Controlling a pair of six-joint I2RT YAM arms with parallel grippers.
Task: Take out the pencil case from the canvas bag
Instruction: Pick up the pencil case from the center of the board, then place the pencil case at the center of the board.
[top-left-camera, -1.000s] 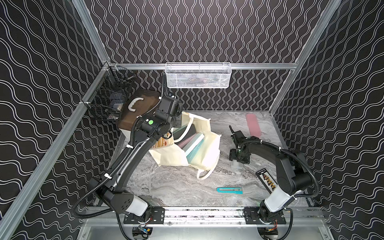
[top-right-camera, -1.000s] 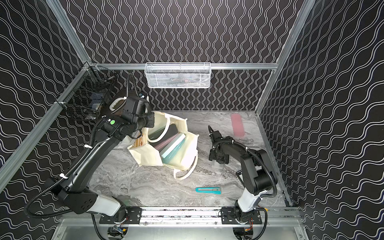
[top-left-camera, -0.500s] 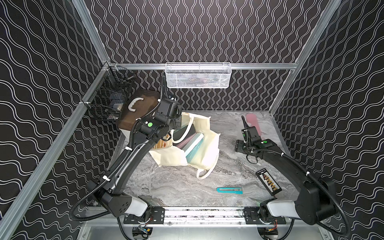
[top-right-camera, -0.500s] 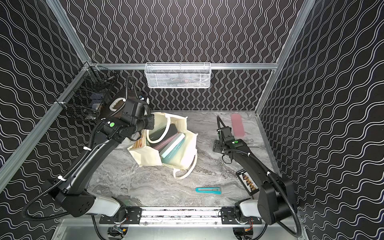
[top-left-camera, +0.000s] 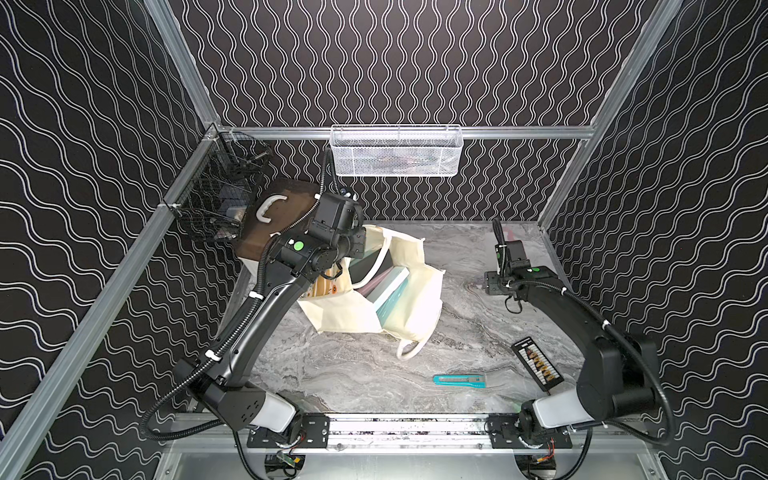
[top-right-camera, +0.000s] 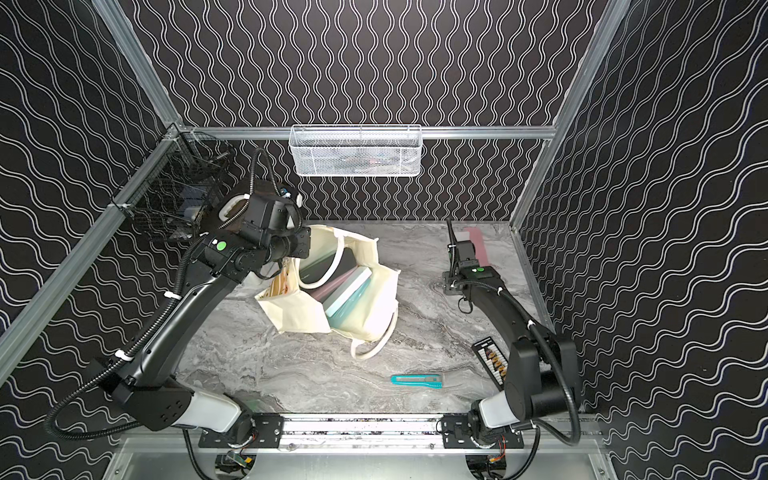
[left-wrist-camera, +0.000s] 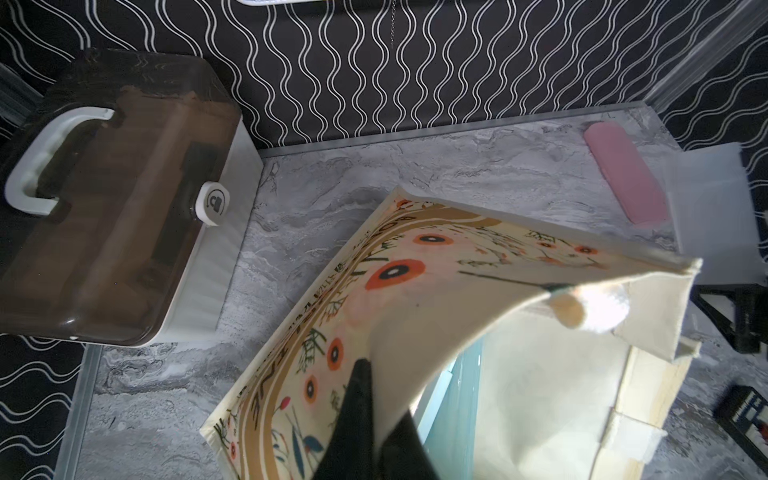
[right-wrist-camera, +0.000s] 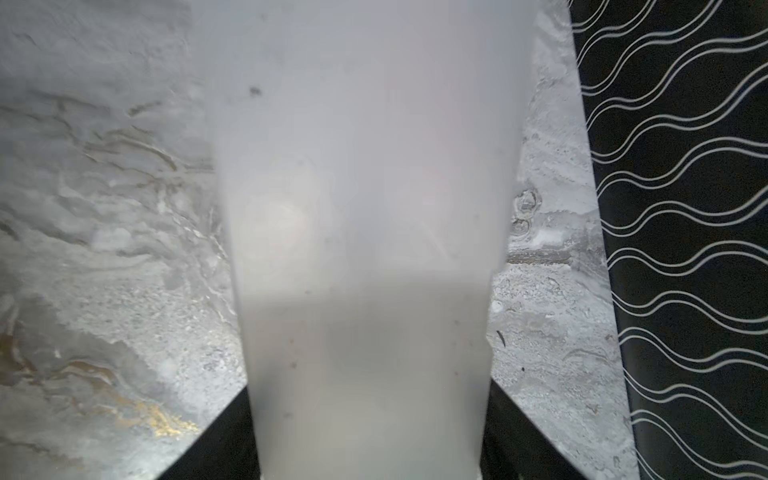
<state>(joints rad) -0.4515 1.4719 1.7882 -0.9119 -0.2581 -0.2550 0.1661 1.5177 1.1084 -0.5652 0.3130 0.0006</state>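
At the far left the brown-lidded box (left-wrist-camera: 124, 199) stands clear of our work. Just beside it, our left gripper (left-wrist-camera: 380, 399) is pinched tight on the flower-printed side of the canvas bag (top-left-camera: 349, 316) and lifts that panel so the mouth gapes. The bag lies on its side in the middle of the table (top-left-camera: 353, 374), with teal and dark books (top-left-camera: 390, 291) showing inside and one loop handle (top-left-camera: 411, 351) trailing toward the front. Further right and forward lies a teal utility knife (top-left-camera: 459, 380), away from anything we need. At the right, our right gripper (right-wrist-camera: 370, 386) has its jaws closed across a frosted, translucent case, which we judge to be the pencil case (right-wrist-camera: 365, 187). It is out of the bag and well apart from it, at the back right of the table, just beside a pink strip (left-wrist-camera: 623, 174). We cannot tell whether it already rests on the table. As we read it, the step in hand is the set-down. We should lower the case level until it lies flat on bare table and keep it off the pink strip. Then we part the jaws fully and draw straight back, so the smooth plastic does not drag or tip. The black swatch card (top-left-camera: 538, 365) sits nearer the front and needs no care.
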